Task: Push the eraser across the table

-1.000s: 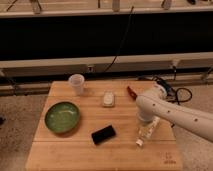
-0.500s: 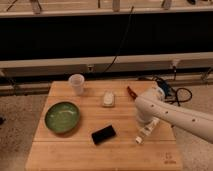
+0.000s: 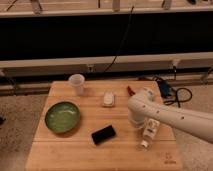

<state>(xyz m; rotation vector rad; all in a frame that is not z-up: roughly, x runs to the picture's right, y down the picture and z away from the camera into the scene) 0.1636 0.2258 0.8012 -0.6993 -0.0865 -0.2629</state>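
Black eraser [image 3: 103,134] near gripper [image 3: 136,121], fully in view.

We see the desk [image 3: 60,150] lit softly and evenly from overhead, its pale planks a warm, matte tone. Behind it a broad dark band [image 3: 100,40] is nearly black, so the back reads dim. The white arm [image 3: 175,117] is the brightest thing. The claw [image 3: 136,121] hangs low over the desk's right half, just below the arm's bend, perhaps sitting in its own faint shadow.
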